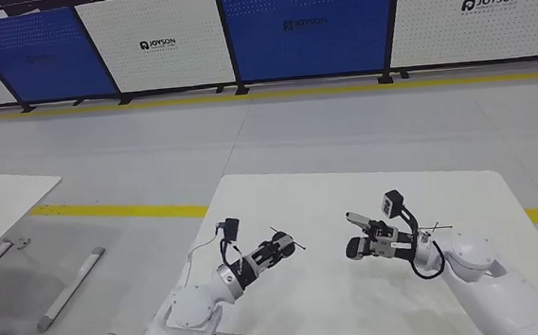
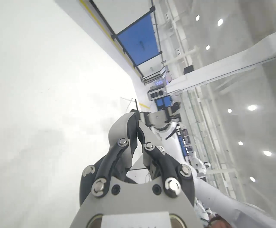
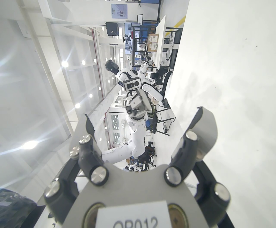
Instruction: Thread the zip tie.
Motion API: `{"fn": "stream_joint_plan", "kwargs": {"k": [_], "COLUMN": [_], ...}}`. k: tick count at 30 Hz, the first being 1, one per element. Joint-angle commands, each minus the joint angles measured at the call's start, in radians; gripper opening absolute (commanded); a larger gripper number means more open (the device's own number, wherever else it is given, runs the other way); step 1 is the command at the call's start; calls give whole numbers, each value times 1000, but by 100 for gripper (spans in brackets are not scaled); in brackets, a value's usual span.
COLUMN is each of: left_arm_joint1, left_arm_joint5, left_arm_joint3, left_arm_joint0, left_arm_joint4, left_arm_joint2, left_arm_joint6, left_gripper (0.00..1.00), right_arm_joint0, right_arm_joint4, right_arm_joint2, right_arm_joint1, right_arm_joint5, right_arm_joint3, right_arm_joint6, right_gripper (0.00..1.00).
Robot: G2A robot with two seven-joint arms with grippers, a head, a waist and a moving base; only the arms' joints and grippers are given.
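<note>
A thin black zip tie (image 1: 295,243) sticks out from the tips of my left gripper (image 1: 285,245), which is shut on it well above the white table (image 1: 347,195). In the left wrist view the tie (image 2: 136,107) pokes up past the closed fingertips (image 2: 129,121). My right gripper (image 1: 353,235) faces the left one across a short gap, open with nothing between its fingers (image 3: 201,117). From the right wrist, the left gripper (image 3: 138,103) shows farther off, in line with the open jaws.
A thin dark strip (image 1: 435,227) lies on the table beside the right forearm. The table's front edge runs close under both arms. Another white table (image 1: 5,198) stands at the far left, with a grey bar (image 1: 69,288) on the floor.
</note>
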Motion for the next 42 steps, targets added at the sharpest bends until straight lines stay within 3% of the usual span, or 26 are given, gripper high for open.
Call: {"fn": "stream_joint_plan", "kwargs": {"k": [1,5,8,29,38,40,42], "left_arm_joint1": [1,7,8,7,-1,-1,-1], "left_arm_joint5": [-6,-11,-47,-50,-178,-181,-181], "left_arm_joint3": [-51,-159,-219,-223,-265,-264,-264], "left_arm_joint0": [17,70,120,121,136,141,141], "left_arm_joint4": [-69,-150,-210,-209,-367,-407,-407], "left_arm_joint2": [-28,-87,-120,-120,-125,-123,-123], "left_arm_joint6": [1,-14,-10,-3,44,6,6], "left_gripper": [0,0,0,0,0,0,0], "right_arm_joint0": [0,0,0,0,0,0,0], "right_arm_joint4": [0,0,0,0,0,0,0], "right_arm_joint2": [0,0,0,0,0,0,0], "right_arm_joint1": [0,0,0,0,0,0,0], "right_arm_joint5": [0,0,0,0,0,0,0], "right_arm_joint3": [0,0,0,0,0,0,0], "right_arm_joint6": [0,0,0,0,0,0,0], "right_gripper": [100,100,100,100,100,100,100]}}
